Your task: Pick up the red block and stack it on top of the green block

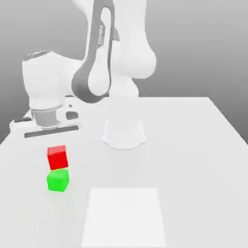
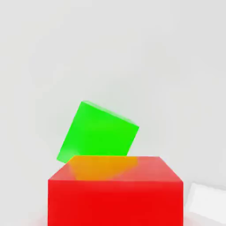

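The red block (image 1: 57, 157) hangs in the air just under my gripper (image 1: 52, 131), which is shut on it. In the hand view the red block (image 2: 114, 194) looms large and close. The green block (image 1: 57, 180) rests on the white table directly beneath the red one in the exterior view. The hand view shows the green block (image 2: 99, 134) smaller and farther off, turned at an angle to the red block, with its near part hidden behind the red block's top edge. Whether the two blocks touch I cannot tell.
The arm's white base (image 1: 123, 131) stands at the table's middle, toward the exterior view's right of the blocks. A flat white square patch (image 1: 125, 218) lies on the table near the front edge, and its corner (image 2: 207, 201) appears in the hand view.
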